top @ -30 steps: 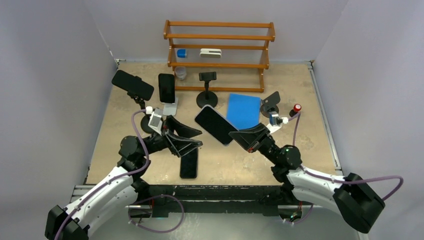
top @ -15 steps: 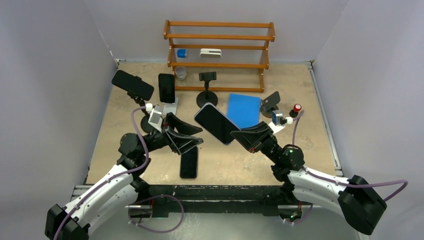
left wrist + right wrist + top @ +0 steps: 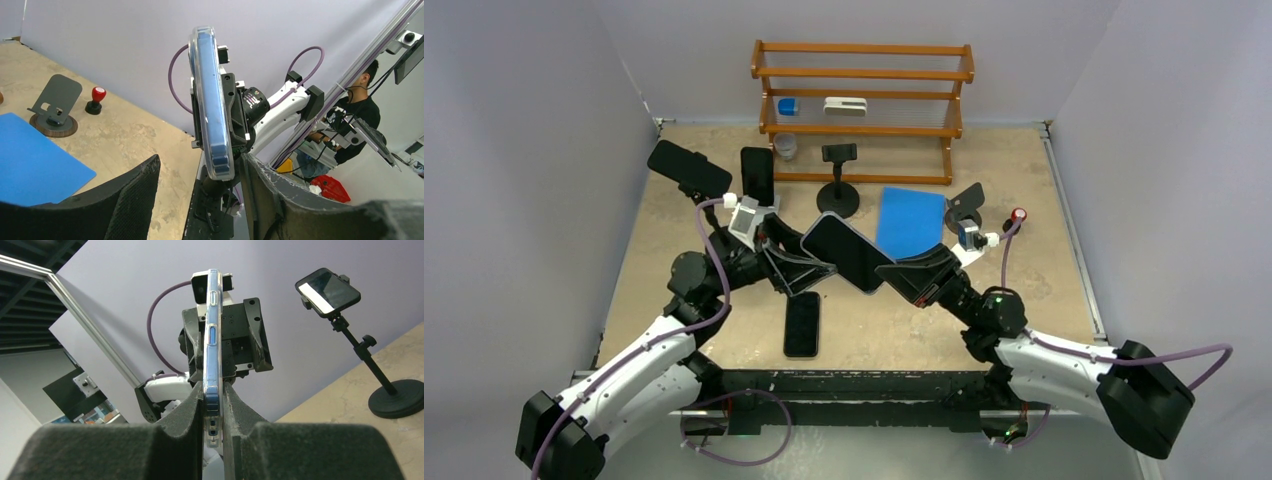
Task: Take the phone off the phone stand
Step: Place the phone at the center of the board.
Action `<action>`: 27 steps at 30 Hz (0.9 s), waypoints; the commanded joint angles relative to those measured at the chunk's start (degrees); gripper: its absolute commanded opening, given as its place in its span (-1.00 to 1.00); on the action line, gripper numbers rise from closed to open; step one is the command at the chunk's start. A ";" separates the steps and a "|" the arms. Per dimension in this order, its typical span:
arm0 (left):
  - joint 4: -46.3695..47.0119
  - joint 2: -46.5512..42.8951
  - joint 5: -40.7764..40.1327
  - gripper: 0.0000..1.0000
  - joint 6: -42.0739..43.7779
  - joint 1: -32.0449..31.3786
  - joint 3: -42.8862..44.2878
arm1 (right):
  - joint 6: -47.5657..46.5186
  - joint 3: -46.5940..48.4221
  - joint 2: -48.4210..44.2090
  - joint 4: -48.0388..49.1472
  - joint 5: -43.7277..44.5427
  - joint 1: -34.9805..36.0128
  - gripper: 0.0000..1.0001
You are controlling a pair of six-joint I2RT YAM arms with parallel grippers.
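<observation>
My right gripper (image 3: 212, 407) was squeezed almost shut on one end of the phone (image 3: 212, 340). It held the phone up in the air, on its thin edge. My left gripper (image 3: 200, 162) was about half open. It had one finger on each side of the phone's other end, and I could not see either finger touching it. Under my left gripper another phone (image 3: 802, 323) lay flat on the table (image 3: 1024, 170). Just past my right fingers lay a blue mat (image 3: 911, 222), and farther back stood an empty stand (image 3: 837, 180).

I think the phone was off its stand and I was passing it from hand to hand. Next, my left fingers should close softly on the phone. My right fingers should let go only after that, or it could fall.
</observation>
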 commanded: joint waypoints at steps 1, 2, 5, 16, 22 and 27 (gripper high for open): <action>4.01 0.35 0.07 0.15 -1.70 0.33 2.79 | -1.59 3.70 -0.10 7.67 1.53 1.12 -1.00; 3.94 0.45 -0.14 0.15 -1.85 0.33 2.88 | -1.78 3.70 0.03 7.57 1.94 1.30 -1.00; 2.72 0.42 -1.55 0.12 -2.32 0.36 3.09 | -3.04 4.04 -0.14 6.06 3.04 2.11 -1.00; 1.60 0.47 -3.21 -0.26 -5.24 0.33 3.25 | -7.88 5.44 -2.00 -1.49 7.71 4.58 -1.00; 2.25 0.86 -2.36 -0.34 -6.40 0.27 3.19 | -8.41 5.94 -0.76 -1.68 8.17 5.32 -1.00; 2.25 0.28 -2.51 -0.49 -6.49 0.29 2.69 | -9.34 6.32 -0.75 -3.09 8.77 5.90 -1.00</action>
